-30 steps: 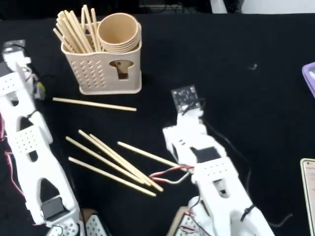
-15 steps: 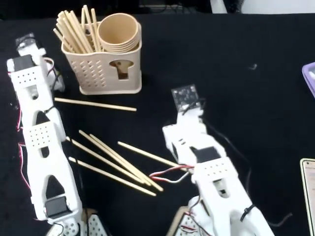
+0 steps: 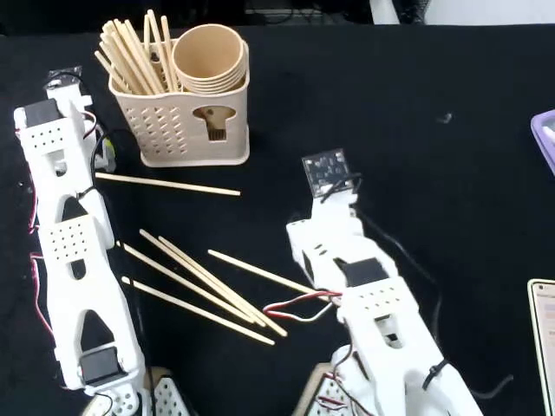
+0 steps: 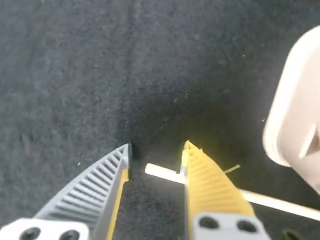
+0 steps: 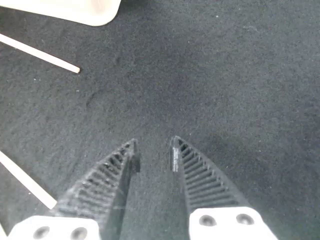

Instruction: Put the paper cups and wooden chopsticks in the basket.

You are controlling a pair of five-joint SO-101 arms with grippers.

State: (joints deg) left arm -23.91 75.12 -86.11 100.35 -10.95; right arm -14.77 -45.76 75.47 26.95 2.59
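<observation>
Change: left arm has swung right, toward the basket (image 3: 173,130).
Left end effector (image 4: 155,150): spread, straddling the end of a lone wooden chopstick (image 4: 161,171).
Right end effector (image 5: 152,145): slightly spread over the desk (image 5: 225,75).
Basket: holds paper cups (image 3: 208,56) and bundled chopsticks (image 3: 130,52).
Loose chopsticks (image 3: 199,286): between the arms.

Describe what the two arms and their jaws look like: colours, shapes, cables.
Both the left arm and the right arm are white plastic with dotted hole panels and black motors. Red, white and black cables run along them. The right arm carries a small black circuit board. All jaws are ribbed, tapering triangles: the left's one grey and one yellow, the right's both dark.
</observation>
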